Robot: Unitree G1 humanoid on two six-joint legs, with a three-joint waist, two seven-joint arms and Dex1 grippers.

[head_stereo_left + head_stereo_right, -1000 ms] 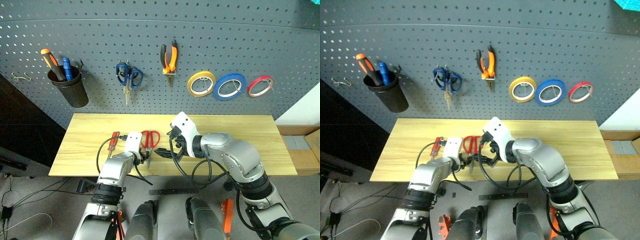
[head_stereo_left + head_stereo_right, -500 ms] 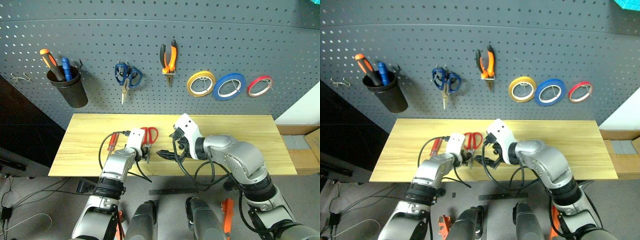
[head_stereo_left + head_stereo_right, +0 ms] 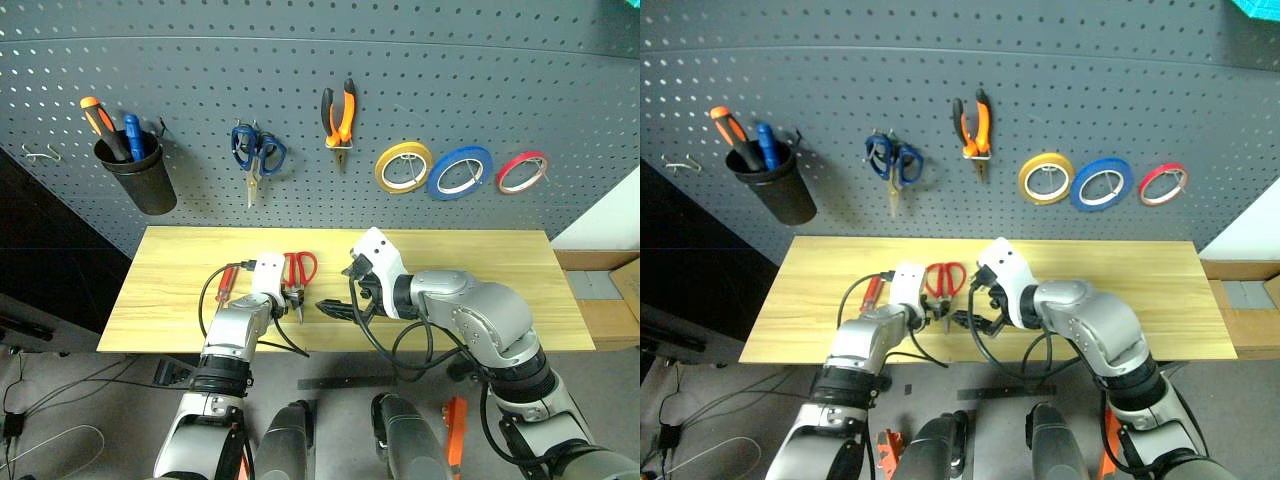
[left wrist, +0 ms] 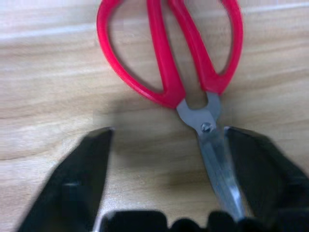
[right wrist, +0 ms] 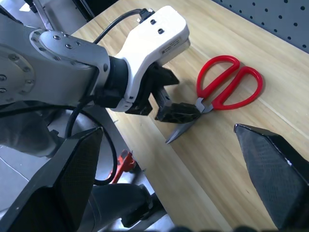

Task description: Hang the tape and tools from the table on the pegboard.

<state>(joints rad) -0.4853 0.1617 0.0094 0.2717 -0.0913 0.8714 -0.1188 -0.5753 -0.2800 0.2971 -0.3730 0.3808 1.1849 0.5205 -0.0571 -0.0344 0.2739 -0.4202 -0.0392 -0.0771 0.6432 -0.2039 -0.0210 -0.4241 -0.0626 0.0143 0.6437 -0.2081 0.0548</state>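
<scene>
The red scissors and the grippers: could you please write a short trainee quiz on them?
1. True or false: the red scissors lie flat on the table.
2. The left gripper is: A open, B shut on the blades, C shut on a handle.
3. What hangs on the pegboard between the yellow roll and the red roll?

Key: 1 true; 2 A; 3 the blue tape.

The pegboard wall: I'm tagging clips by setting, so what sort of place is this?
Probably a workshop or tool bench: a pegboard hung with pliers, scissors and tape rolls, above a wooden table.
</scene>
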